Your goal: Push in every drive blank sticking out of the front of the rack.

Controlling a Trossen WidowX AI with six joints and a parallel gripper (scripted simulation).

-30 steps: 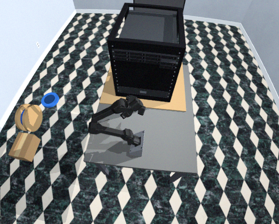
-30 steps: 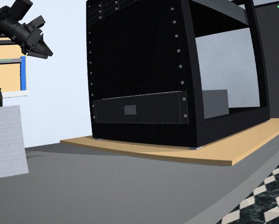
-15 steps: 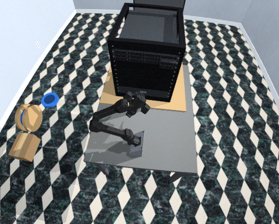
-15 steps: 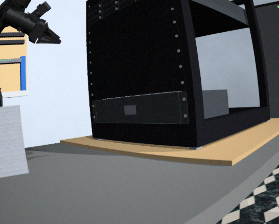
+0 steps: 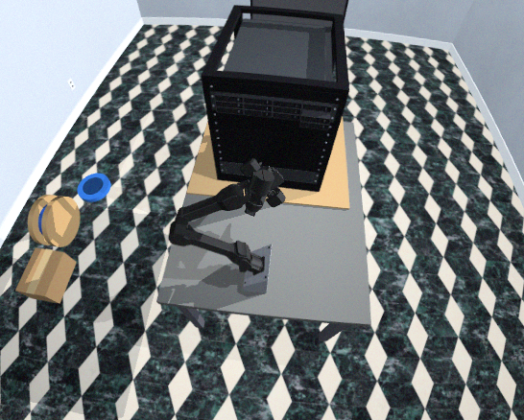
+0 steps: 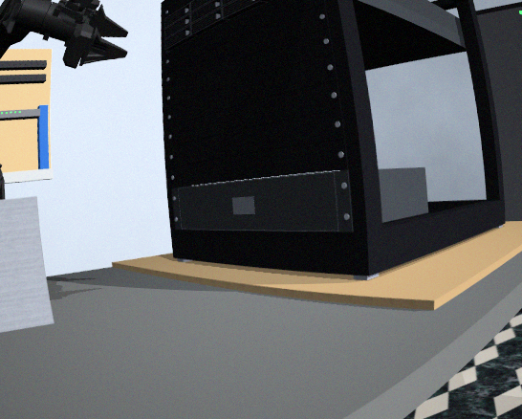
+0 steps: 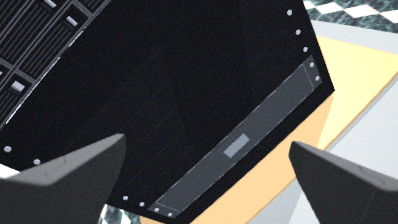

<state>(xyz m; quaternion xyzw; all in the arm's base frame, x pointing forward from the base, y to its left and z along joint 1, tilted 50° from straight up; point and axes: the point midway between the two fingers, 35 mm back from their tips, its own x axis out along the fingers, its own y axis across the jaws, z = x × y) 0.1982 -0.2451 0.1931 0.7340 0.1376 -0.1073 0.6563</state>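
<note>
The black rack [image 5: 283,82] [image 6: 268,246] [image 7: 150,95] stands upright on a wooden board. Rows of dark drive fronts [image 5: 254,106] [image 6: 203,16] [image 7: 27,30] cross its upper front. In the top view, a drive blank [image 5: 316,114] at the right end of the rows seems to stand out from its neighbours. How far it stands out is too dark to tell. In the exterior view, the right part of the rows is out of view. My gripper [image 6: 126,44] [image 7: 209,145] is open and empty, in front of the rack and apart from it, below the drive rows.
A grey panel with a light label [image 6: 292,203] [image 7: 270,112] fills the rack's bottom front. The wooden board [image 5: 336,194] [image 6: 402,292] lies on the grey table [image 5: 317,268] [image 6: 215,359]. The arm's folded links stand left of the table's middle. Cartons and a blue ring lie on the floor at left.
</note>
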